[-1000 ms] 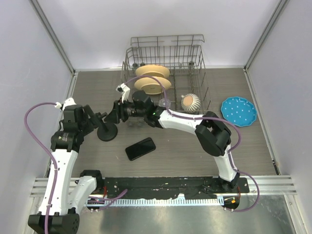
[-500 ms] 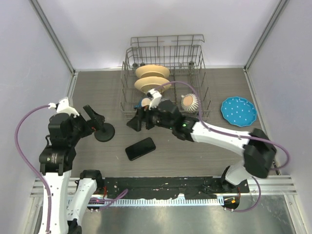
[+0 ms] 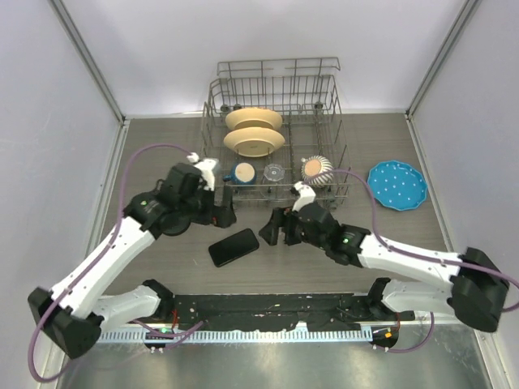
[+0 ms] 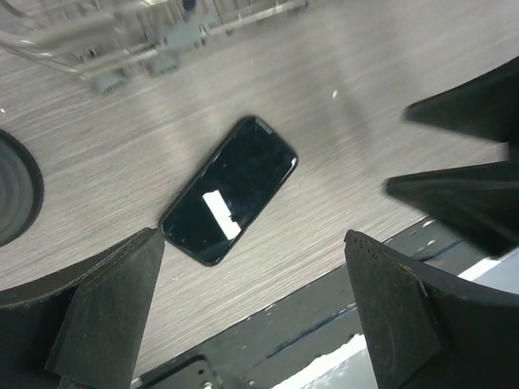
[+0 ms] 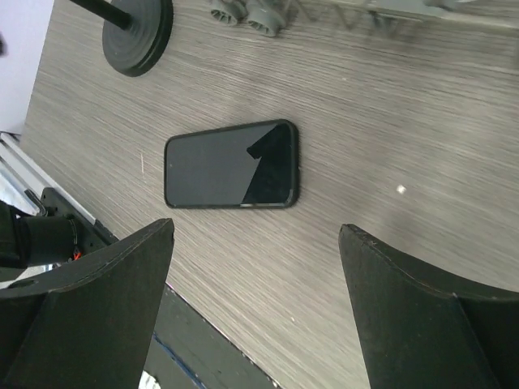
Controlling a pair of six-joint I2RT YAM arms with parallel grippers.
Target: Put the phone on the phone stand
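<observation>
Both arms swung to the right since the earlier frame.
Phone lay flat on the table [image 3: 389,235], untouched. Left gripper [image 3: 220,214] and right gripper [image 3: 272,231] hovered just beyond it, jaws spread wide, holding nothing. Phone stand [image 5: 139,36] stood near, past the phone's left end; dish rack [image 3: 276,81] behind.

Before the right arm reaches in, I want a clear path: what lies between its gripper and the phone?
Nothing but bare table, as the right wrist view shows: the phone lies flat just beyond the open right gripper.
</observation>
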